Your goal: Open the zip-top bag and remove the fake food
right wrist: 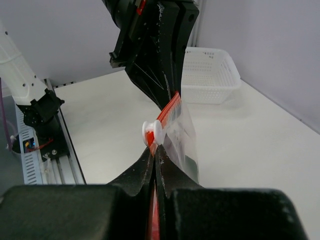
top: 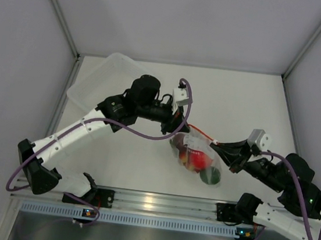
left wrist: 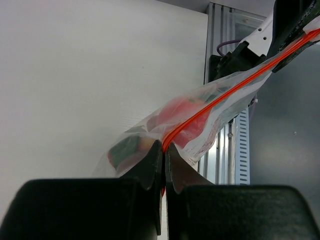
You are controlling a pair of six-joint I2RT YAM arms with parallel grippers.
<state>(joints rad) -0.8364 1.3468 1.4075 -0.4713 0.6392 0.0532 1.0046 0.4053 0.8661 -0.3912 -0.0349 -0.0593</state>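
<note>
The left pincer (top: 179,124) is clenched on one end of the thin orange-red zip strip (left wrist: 225,92) of the small clear crinkly plastic zip-top bag (top: 194,153). In the left wrist view its two black fingertips (left wrist: 152,162) press together on the strip. The right pincer (top: 217,144) is clenched on the other end, its jaws pinched tight just below a small white plastic slider (right wrist: 151,131) that sits on the strip.

The strip runs as one taut line between the two pincers, and the bag hangs beneath it over the middle of the white worktop (top: 250,102), near the front rail. Whether its bottom rests on the worktop I cannot tell.

Inside the bag lie a red plastic toy tomato (top: 197,158) and, at the lowest corner, a dark green toy ball (top: 210,176). Other pieces are too blurred behind the plastic to name.

A translucent white rectangular plastic tub (top: 104,81) sits at the far left of the worktop, well apart from the bag.
</note>
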